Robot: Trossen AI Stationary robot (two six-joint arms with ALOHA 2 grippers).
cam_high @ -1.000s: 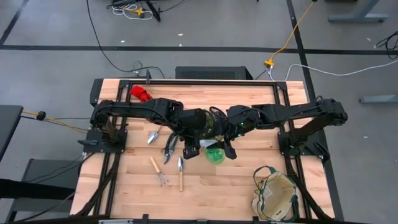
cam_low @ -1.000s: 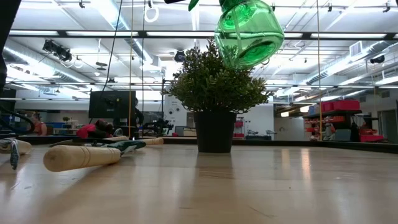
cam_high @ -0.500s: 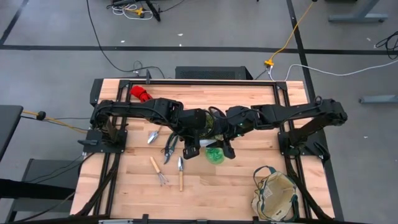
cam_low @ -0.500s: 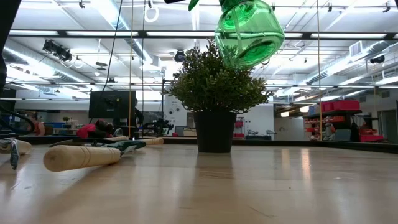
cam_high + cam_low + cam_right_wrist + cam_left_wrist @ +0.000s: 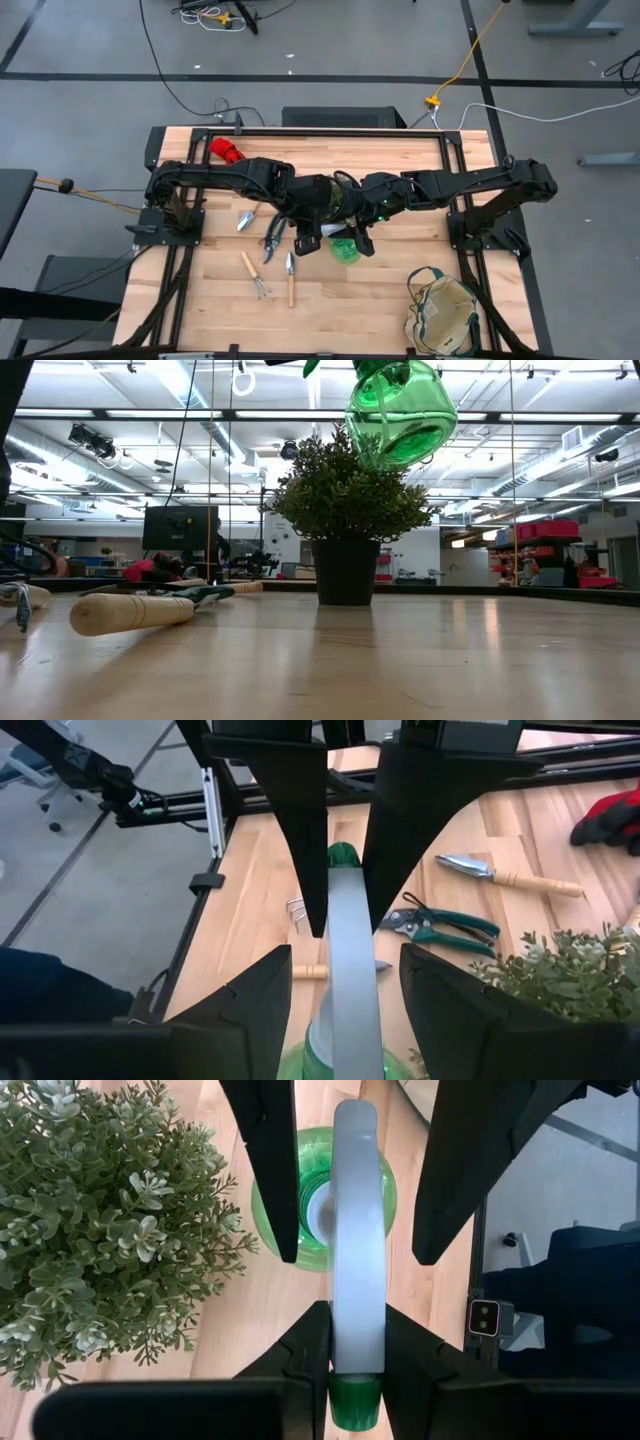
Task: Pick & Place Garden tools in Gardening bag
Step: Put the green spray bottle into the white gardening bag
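Green and see-through, a round spray bottle (image 5: 345, 249) with a white trigger part (image 5: 358, 1270) hangs in the air above the middle of the wooden table (image 5: 380, 300), just beside a bushy potted plant (image 5: 345, 510). The left gripper (image 5: 358, 1342) is clenched on the white part. The right gripper (image 5: 345, 985) faces it from the opposite side, its fingers spread to either side of the same white part without touching it. At about eight o'clock from the bottle, pruning shears (image 5: 272, 235) and wooden-handled hand tools (image 5: 290, 278) lie flat on the table. Red gloves (image 5: 226, 150) sit at ten o'clock, near the far edge. The beige gardening bag (image 5: 443, 312) stands at four o'clock, by the near right corner.
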